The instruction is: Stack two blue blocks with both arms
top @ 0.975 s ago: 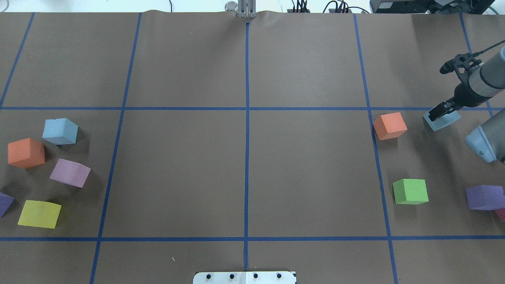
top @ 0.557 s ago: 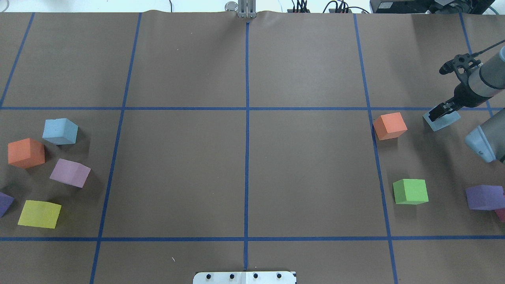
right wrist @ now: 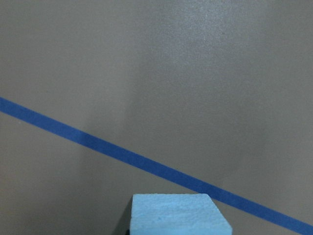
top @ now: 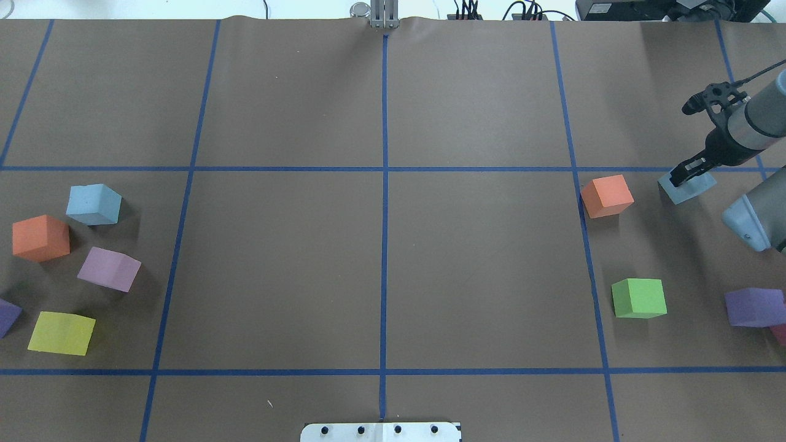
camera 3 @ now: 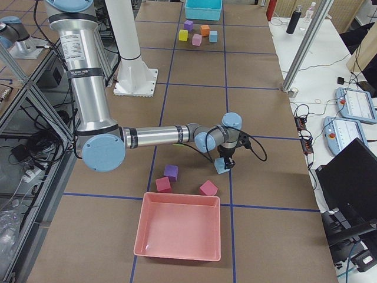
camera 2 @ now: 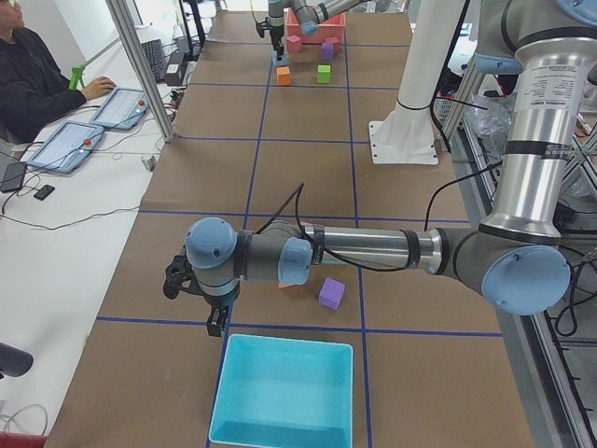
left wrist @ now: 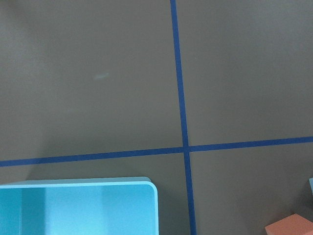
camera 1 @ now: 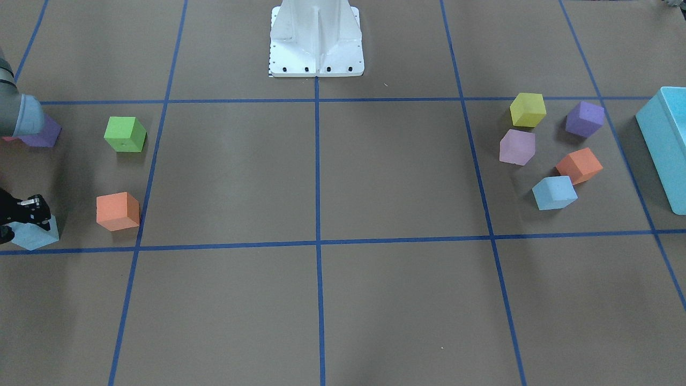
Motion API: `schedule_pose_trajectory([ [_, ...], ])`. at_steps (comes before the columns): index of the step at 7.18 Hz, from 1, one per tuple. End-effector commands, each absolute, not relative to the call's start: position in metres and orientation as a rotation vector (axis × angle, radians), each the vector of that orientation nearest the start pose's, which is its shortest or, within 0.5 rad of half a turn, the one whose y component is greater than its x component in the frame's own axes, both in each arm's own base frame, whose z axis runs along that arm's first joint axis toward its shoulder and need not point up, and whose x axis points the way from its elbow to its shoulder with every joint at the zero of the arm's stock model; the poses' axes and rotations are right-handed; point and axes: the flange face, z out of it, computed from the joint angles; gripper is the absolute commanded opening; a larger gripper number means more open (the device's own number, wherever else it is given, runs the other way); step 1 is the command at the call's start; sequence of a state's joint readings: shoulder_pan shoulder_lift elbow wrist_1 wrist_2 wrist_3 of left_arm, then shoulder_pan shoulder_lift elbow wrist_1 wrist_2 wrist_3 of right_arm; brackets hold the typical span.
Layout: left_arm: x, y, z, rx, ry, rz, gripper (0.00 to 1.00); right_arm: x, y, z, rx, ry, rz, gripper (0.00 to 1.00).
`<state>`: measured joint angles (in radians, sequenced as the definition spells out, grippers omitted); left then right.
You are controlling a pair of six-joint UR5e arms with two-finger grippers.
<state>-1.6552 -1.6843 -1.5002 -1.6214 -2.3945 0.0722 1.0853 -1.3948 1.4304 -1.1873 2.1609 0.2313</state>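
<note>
close by, the left gripper (camera 2: 216, 324) hangs at the turquoise box (camera 2: 284, 387) rim; can't tell how far it's parted. beyond it, one blue block (top: 93, 204) sits just beside an orange cube (top: 40, 237). far off, the right gripper (top: 686, 173) is down over the other blue block (top: 684, 193), grip unclear.

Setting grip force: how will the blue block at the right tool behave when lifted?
The blue block has a matte, grainy surface, suggesting foam: probably light, slightly squashy, not slippery. Its flat cube faces mean it likely won't roll.
</note>
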Motion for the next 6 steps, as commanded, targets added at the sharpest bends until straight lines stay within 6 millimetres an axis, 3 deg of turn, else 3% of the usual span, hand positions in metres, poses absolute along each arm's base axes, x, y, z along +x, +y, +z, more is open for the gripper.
schedule_pose_trajectory([
  [1,-0.105,-0.539,0.624,0.149,0.815,0.017,0.98,-0.206,-0.562,0.592,0.189,-0.711,-0.371,0.34],
  [2,-0.094,-0.548,0.608,0.141,0.818,-0.017,0.98,-0.193,-0.588,0.556,0.179,-0.768,-0.331,0.34],
  [3,-0.057,-0.559,0.596,0.119,0.824,-0.016,0.98,-0.178,-0.617,0.499,0.141,-0.804,-0.283,0.34],
  [5,0.021,-0.569,0.579,0.122,0.858,-0.087,0.98,-0.182,-0.62,0.382,0.086,-0.789,-0.261,0.34],
  [6,0.055,-0.569,0.574,0.116,0.852,-0.102,0.98,-0.198,-0.615,0.33,0.064,-0.797,-0.218,0.35],
])
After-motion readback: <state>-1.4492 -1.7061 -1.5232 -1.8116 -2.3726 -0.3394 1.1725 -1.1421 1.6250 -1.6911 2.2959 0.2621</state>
